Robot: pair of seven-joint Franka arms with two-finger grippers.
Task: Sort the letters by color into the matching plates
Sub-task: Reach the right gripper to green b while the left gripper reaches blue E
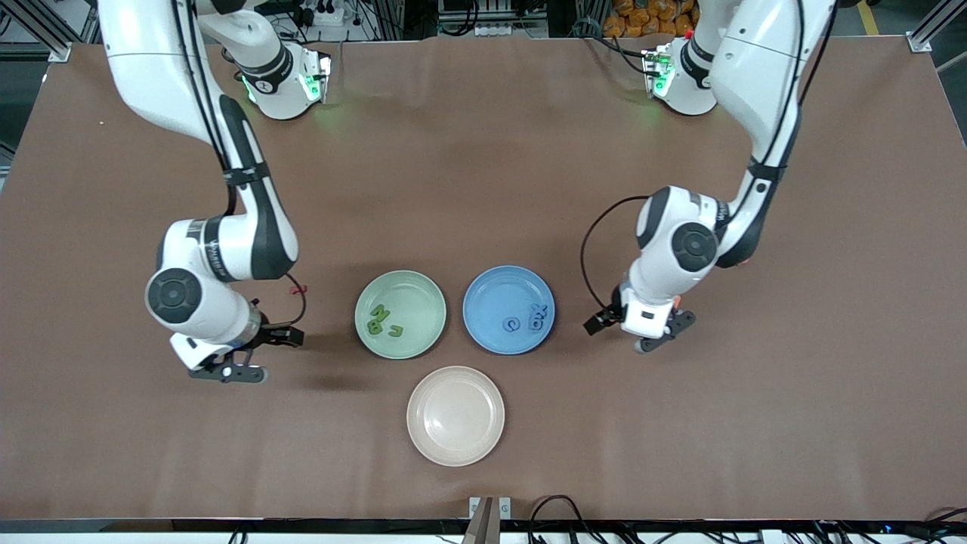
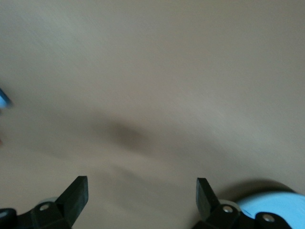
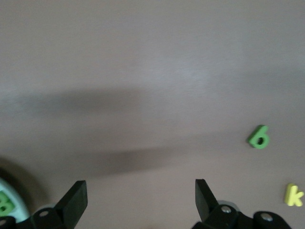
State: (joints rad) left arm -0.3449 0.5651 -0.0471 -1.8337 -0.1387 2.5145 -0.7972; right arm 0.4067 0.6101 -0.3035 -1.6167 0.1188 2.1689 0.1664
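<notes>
Brown matte surface (image 1: 483, 174) fills nearly the whole front view, evenly lit, with soft shadows. Aluminium frame posts (image 1: 45, 30) stand at the corners by the arm bases. Power strips and cables (image 1: 325, 15) run along that edge. Black cables (image 1: 559, 514) hang off the camera-side edge.

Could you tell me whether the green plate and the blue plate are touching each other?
Apart. The front view shows a strip of bare brown table between the green plate and the blue plate, which sit side by side.
</notes>
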